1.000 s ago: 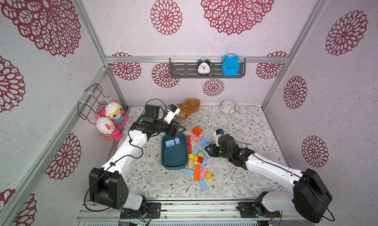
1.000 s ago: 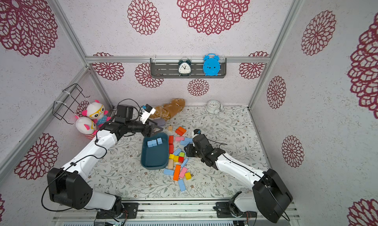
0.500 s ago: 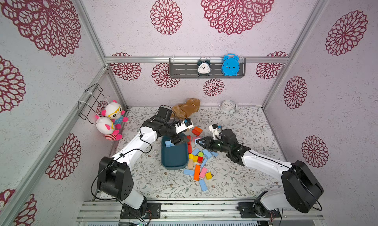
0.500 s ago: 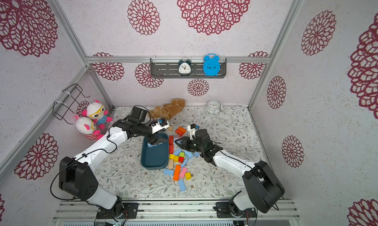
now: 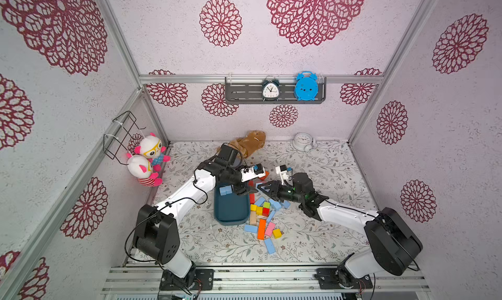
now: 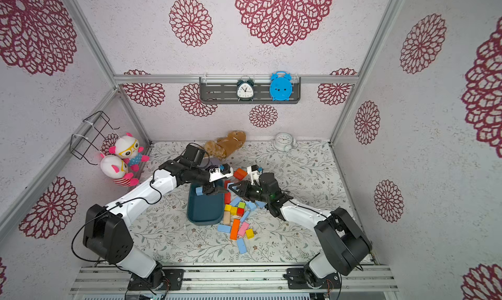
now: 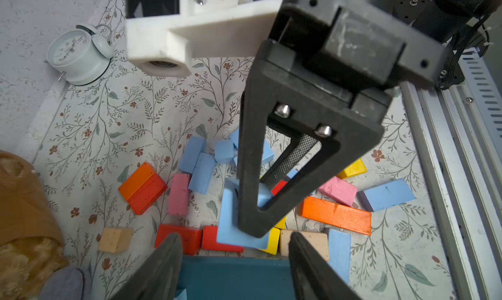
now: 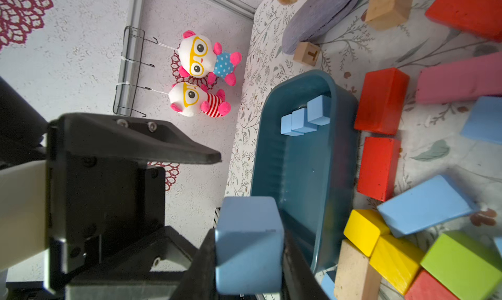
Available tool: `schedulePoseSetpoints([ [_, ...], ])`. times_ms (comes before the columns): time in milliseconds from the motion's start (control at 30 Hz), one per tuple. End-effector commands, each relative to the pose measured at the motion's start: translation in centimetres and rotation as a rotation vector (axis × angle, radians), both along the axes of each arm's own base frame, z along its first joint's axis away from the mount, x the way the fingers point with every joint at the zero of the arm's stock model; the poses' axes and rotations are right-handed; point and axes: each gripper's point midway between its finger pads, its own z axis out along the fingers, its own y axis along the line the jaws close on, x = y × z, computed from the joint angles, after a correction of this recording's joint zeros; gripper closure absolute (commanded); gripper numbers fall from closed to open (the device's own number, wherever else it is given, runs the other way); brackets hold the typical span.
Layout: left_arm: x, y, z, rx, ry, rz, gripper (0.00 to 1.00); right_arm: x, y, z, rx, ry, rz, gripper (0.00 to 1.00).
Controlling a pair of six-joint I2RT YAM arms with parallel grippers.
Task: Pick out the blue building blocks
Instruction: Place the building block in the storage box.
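teal plastic and pale-blue wood shared the flowered counter (image 5: 312, 239). at far left, two plush dolls (image 5: 148, 160) hung against the side wall. next came the left tool (image 5: 242, 190), reaching over the far end of the teal tray (image 5: 231, 215). its jaws stood apart with nothing between them, as the left wrist view showed. a brown plush toy (image 5: 245, 145) lay behind that arm, against the back wall. three blue cubes (image 8: 304, 116) sat bunched together inside the tray at its far end, touching one another. the rest of the tray's floor was bare. just right of that end, nose to nose with the left tool, the right tool (image 5: 261, 188) was clamped on a single blue cube (image 8: 248, 244). it held the cube over the blocks beside the tray's rim. nearer the camera lay the mixed heap (image 5: 260, 211) of red, yellow, green, orange, pink and tan blocks, close against the tray's right side. more blue blocks (image 5: 275, 203) were scattered through that heap. one blue bar (image 5: 270, 245) lay alone at its near edge. farther right, a white alarm clock (image 5: 303, 141) rested at the foot of the back wall, well apart from the blocks.
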Motion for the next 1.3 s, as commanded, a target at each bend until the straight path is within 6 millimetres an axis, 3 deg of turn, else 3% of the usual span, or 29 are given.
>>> schedulePoseSetpoints([
  [0,0.4,-0.7,-0.6,0.005,-0.01,0.007,0.43,0.2,0.4,1.8,0.064,-0.032,0.014,0.7],
  [267,0.2,-1.0,-1.1,0.013,-0.012,0.0,0.52,0.2,0.8,2.2,0.106,-0.03,0.033,0.69],
  [467,0.1,-1.1,-1.2,0.009,-0.002,0.005,0.67,-0.1,1.0,2.3,0.136,-0.033,0.047,0.67],
  [567,0.2,-0.9,-1.1,0.001,0.011,0.013,0.73,0.0,0.7,2.4,0.136,-0.051,0.035,0.51],
  [600,0.5,-0.6,-0.9,-0.011,0.019,0.022,0.75,0.1,0.4,2.3,0.125,-0.052,0.023,0.45],
  [700,1.5,0.9,-0.4,-0.046,0.057,0.063,0.8,0.6,-1.2,1.6,0.079,-0.061,-0.04,0.41],
  [800,2.9,3.8,-0.9,-0.026,0.069,0.122,0.8,1.1,-3.6,0.0,-0.012,-0.052,-0.134,0.39],
  [900,4.8,7.1,-2.3,0.057,0.048,0.185,0.79,1.2,-5.5,-1.4,-0.123,-0.05,-0.193,0.38],
  [1000,6.6,9.6,-4.4,0.148,0.032,0.241,0.79,0.8,-5.9,-1.5,-0.132,-0.06,-0.195,0.38],
  [1267,8.2,9.9,-9.2,0.247,0.053,0.252,0.77,0.6,-6.1,-1.8,-0.14,-0.056,-0.19,0.37],
])
